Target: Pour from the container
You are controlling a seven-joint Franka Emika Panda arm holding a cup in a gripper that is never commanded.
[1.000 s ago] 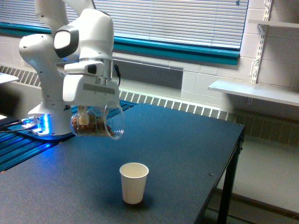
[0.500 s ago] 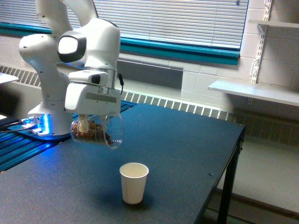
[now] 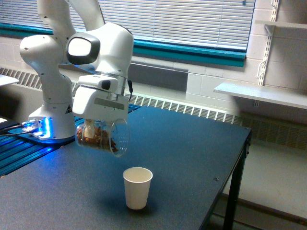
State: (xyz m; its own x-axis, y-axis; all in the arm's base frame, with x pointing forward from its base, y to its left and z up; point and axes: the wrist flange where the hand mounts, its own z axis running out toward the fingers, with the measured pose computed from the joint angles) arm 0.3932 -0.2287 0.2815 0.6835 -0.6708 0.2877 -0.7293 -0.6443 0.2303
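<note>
Gripper (image 3: 91,128) clamped on the jar (image 3: 103,138), fingers mostly hidden behind the clear wall; one pale finger (image 3: 88,129) shows through the plastic. Jar held in the air below the white arm (image 3: 103,57), tipped nearly on its side, mouth turned toward the exterior view's right and slightly down. Brown pieces (image 3: 96,137) lie along the jar's lower wall, inside. Cup (image 3: 137,188) stands upright on the dark table (image 3: 192,158), below the gripper and toward the exterior view's right, apart from the jar's mouth. Nothing visible falling between the two.
</note>
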